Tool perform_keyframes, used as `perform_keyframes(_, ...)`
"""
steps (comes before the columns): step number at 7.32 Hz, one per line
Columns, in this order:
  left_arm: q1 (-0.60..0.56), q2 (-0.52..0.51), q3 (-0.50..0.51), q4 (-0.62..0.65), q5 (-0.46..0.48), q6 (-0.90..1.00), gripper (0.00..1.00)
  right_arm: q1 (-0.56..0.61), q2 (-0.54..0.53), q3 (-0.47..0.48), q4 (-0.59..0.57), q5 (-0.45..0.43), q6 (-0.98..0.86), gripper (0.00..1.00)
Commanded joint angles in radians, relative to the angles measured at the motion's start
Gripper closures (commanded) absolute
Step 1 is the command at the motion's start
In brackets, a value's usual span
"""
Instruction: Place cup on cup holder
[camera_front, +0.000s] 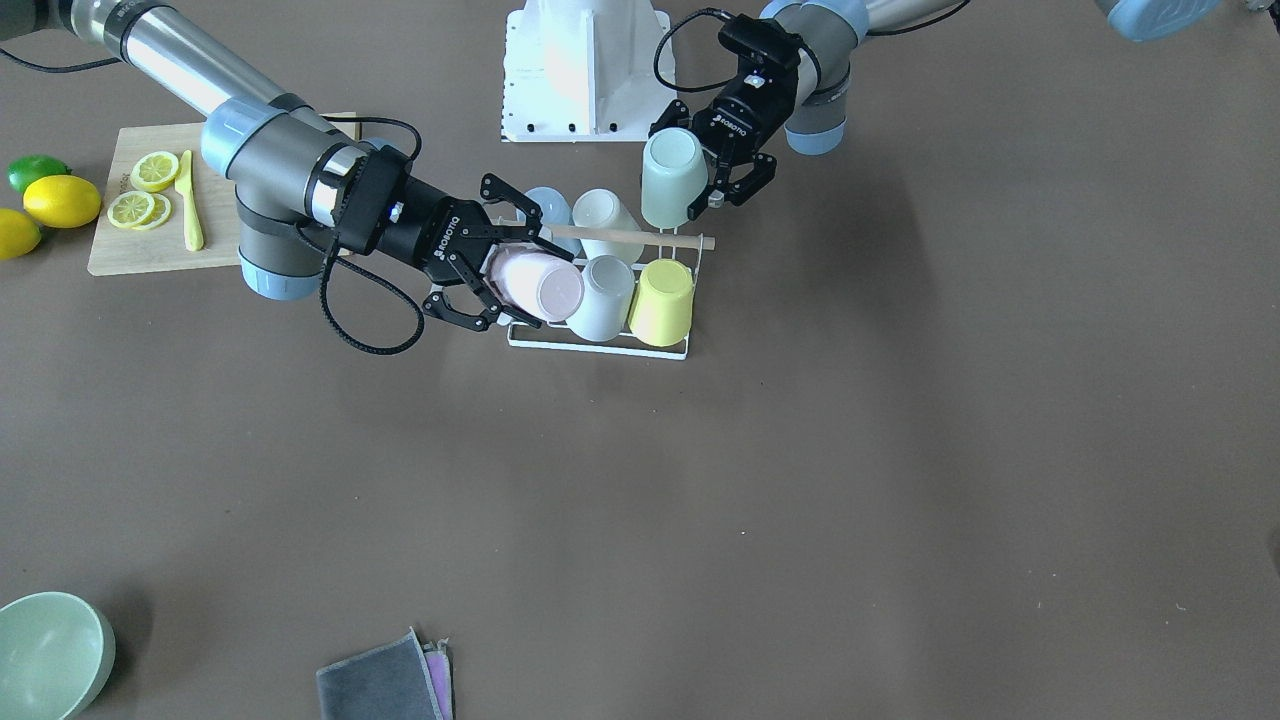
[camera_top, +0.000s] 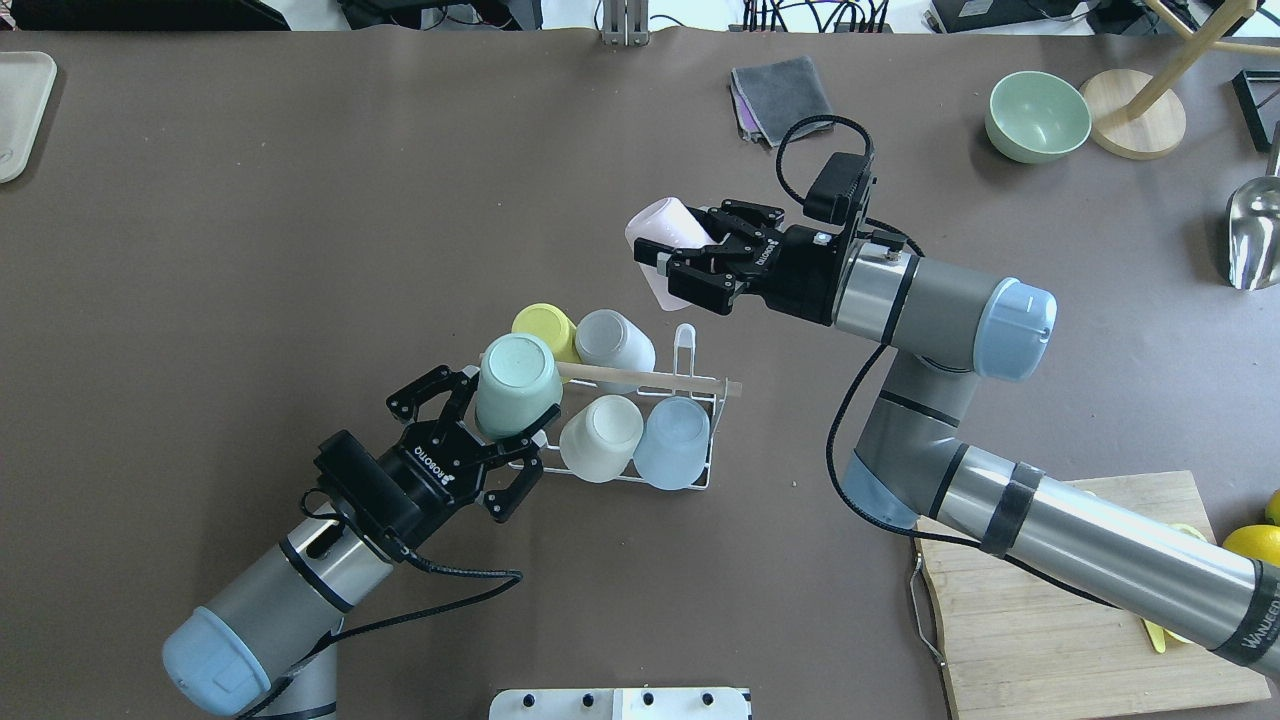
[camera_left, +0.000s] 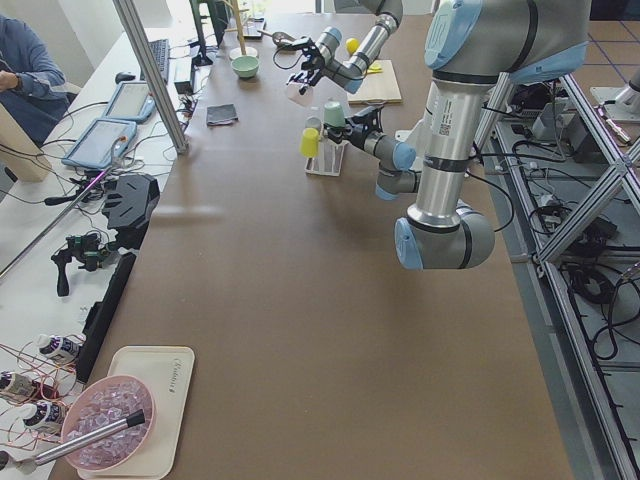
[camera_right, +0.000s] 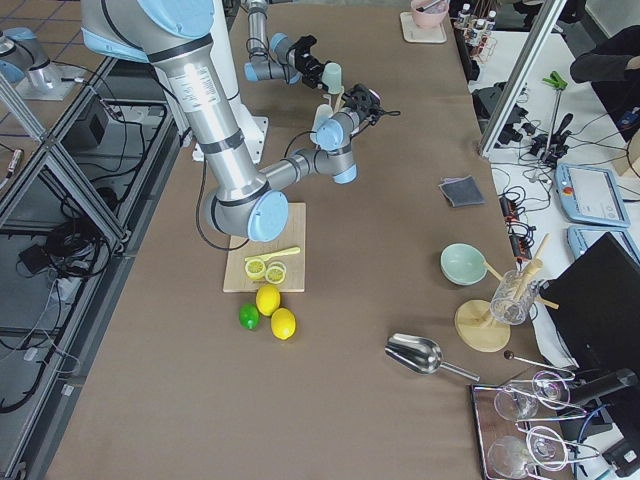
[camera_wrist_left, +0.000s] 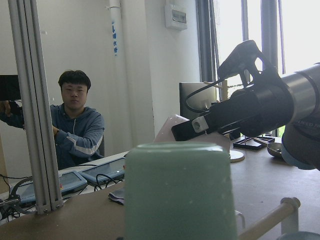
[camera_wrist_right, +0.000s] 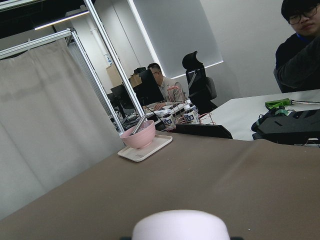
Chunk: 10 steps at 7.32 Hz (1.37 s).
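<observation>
one small white wire cup holder (camera_top: 690, 381) with a light wooden rod handle stands mid-table. the black two-finger left gripper (camera_top: 505, 400) pinches an upturned mint-green plastic cup (camera_top: 517, 380) at the handle's end. the right gripper (camera_top: 685, 255) is clamped on a tilted pale pink plastic cup (camera_top: 660, 235), held aloft beyond the rack and apart from it. four upturned cups (camera_top: 600, 438) sit on the prongs.

**A robotics lab, desks alongside**

Two industrial robot arms (camera_left: 450, 150) stood at a long brown-covered table (camera_left: 300, 350) framed by aluminium posts (camera_wrist_left: 35, 105). An operator (camera_wrist_left: 75, 125) sat at a side bench with tablets (camera_left: 128, 100). Loose cables (camera_left: 590, 290) and an office chair (camera_wrist_right: 200, 80) were nearby.
</observation>
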Motion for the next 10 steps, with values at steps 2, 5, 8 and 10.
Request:
perform_keyframes(2, 0.030, 0.015, 0.008, -0.032, 0.001, -0.002, 0.47, -0.026, 0.039, -0.070, 0.043, 0.000, 0.000, 1.00)
perform_keyframes(5, 0.028, 0.025, 0.009, -0.030, 0.002, -0.005, 0.47, -0.050, 0.027, -0.082, 0.146, 0.003, -0.003, 1.00)
perform_keyframes(8, 0.014, 0.028, 0.012, -0.029, 0.016, -0.013, 0.47, -0.057, 0.018, -0.085, 0.169, 0.008, -0.005, 1.00)
perform_keyframes(10, 0.013, 0.020, 0.035, -0.027, 0.022, -0.042, 0.47, -0.055, 0.016, -0.093, 0.169, 0.008, -0.019, 1.00)
